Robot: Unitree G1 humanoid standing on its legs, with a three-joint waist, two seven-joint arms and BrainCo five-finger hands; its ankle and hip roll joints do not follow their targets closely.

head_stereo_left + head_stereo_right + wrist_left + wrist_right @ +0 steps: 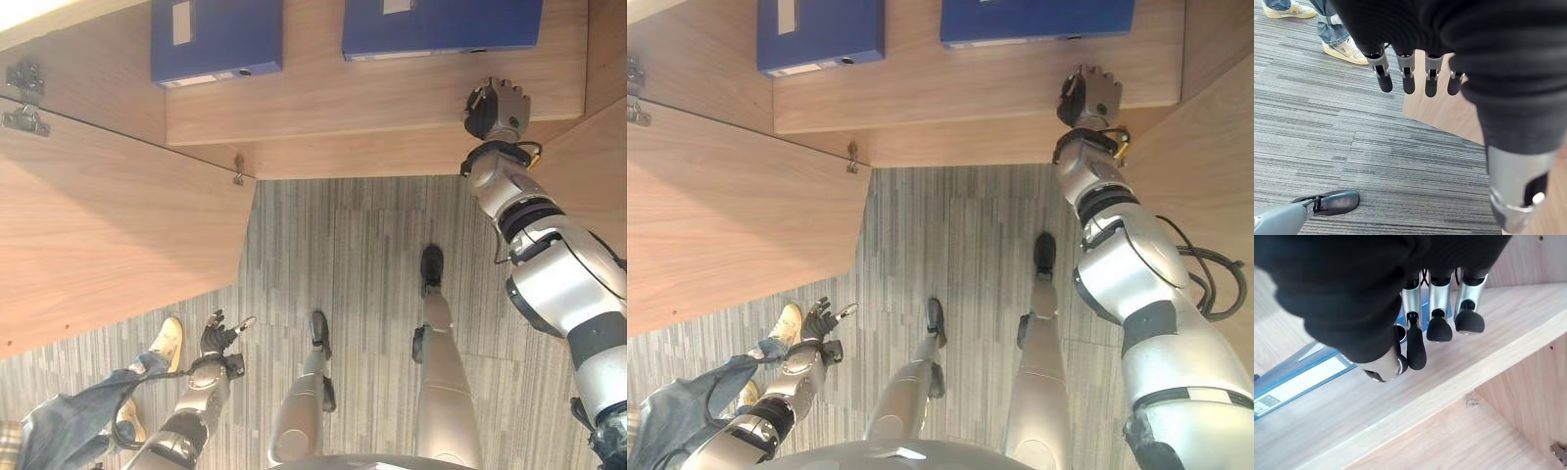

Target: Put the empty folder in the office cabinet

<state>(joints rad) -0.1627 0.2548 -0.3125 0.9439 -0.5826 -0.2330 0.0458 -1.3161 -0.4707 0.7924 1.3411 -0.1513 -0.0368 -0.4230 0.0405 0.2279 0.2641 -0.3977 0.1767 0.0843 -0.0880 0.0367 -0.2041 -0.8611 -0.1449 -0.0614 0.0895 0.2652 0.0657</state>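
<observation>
You have two blue folders on the shelf (pixel 392 98): one folder (pixel 441 26) just beyond your right hand (pixel 498 110), the other folder (pixel 216 39) well to its left. The right hand hangs over the shelf's front edge, its fingers (pixel 1440 328) bent down, holding nothing. Your left hand (pixel 217 338) is low over the carpet (pixel 343 255), well below the shelf, beside the open door (pixel 108 225), fingers (pixel 1408 81) spread and straight. A person's shoe (pixel 167 343) sits just left of it.

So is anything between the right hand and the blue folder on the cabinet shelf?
Nothing visible. The right hand hangs over the shelf front edge, fingers curled and empty; the blue folder lies just past it, bare wood between.
</observation>
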